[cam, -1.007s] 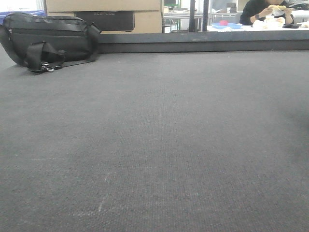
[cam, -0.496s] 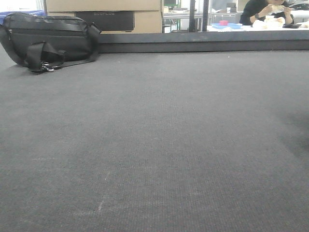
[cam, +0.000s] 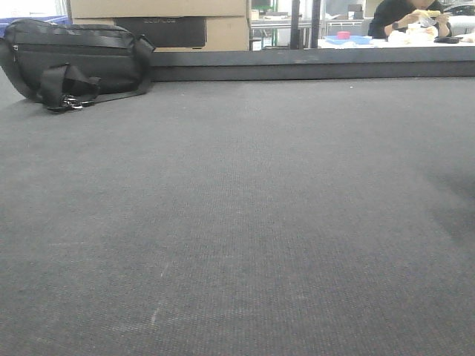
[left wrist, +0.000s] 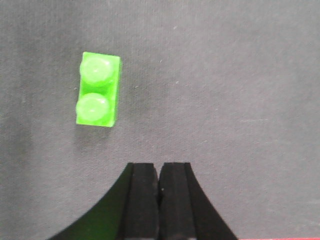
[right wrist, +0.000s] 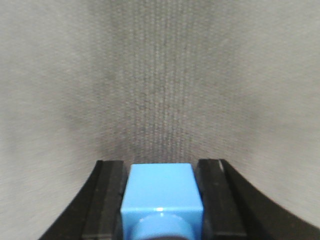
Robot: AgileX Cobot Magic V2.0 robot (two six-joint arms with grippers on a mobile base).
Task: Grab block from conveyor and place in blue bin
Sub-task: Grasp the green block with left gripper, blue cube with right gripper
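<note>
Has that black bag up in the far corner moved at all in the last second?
No. The black bag keeps its place, its right end still lined up with the cardboard box behind it.

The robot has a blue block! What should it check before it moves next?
1. Blue block held between the right tool's fingers: ok.
2. Block lifted clear of the conveyor: cannot tell.
3. Blue bin in sight: cannot tell, no view shows one clearly.
4. Left tool shut and empty: ok.
5. Green block lying on the belt apart from the left tool: ok.
6. Black bag far off at the belt's back left: ok.
</note>
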